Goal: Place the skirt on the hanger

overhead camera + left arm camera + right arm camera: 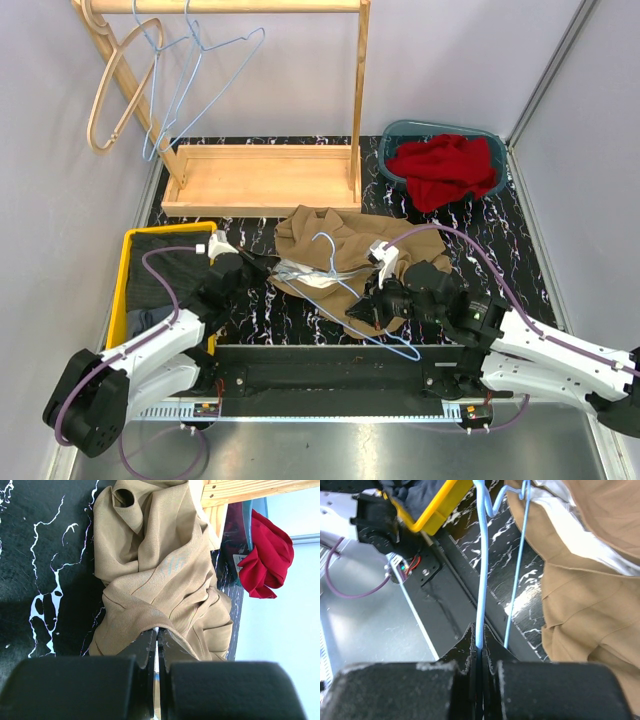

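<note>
Pinched tight in the left gripper [157, 636]: a fold of the tan skirt [160, 570], bunched just ahead of its jaws, likely to steady the waist. Clamped in the right gripper [480, 642]: the thin light-blue wire hanger [481, 570], aimed forward beside the cloth, probably for threading. Soft, creased twill weave; smooth, stiff, bent wire.

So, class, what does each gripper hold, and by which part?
Left gripper pinches the tan skirt by its edge; right gripper clamps the blue wire hanger along its wire.
</note>
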Tool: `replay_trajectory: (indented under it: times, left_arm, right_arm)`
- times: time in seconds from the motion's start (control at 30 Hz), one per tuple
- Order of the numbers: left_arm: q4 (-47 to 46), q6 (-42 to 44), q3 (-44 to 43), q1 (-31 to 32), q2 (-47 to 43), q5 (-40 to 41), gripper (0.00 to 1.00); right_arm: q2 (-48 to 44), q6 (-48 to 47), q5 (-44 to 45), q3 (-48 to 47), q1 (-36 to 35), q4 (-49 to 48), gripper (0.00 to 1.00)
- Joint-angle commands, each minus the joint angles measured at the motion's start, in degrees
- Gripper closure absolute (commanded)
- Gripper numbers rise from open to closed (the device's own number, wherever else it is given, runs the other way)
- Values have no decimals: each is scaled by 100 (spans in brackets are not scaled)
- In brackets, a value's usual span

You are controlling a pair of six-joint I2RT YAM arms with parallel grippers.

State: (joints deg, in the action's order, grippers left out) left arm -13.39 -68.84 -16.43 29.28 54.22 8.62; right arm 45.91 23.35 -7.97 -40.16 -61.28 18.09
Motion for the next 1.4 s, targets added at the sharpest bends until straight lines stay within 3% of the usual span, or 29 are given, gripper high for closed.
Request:
replay_trajectory:
  times: [0.0, 0.6, 0.9, 1.0, 1.37]
  left_arm:
    - [-261, 20, -1, -36, -157, 105, 100]
    - [-94, -68, 87, -36, -552, -27, 100]
    - [301, 2, -132, -54, -807, -10, 100]
    - [459, 28, -168, -89, -886, -10, 100]
    - [504, 301, -89, -238, -711, -159, 100]
  right_arm:
    - [6, -24, 418, -54, -42, -384, 100]
    - [454, 222, 621, 510, -42, -1949, 100]
    - [226, 143, 770, 650, -42, -1054, 100]
    - [33, 143, 1191, 668, -51, -685, 100]
    - [-249, -146, 1289, 282, -42, -570, 100]
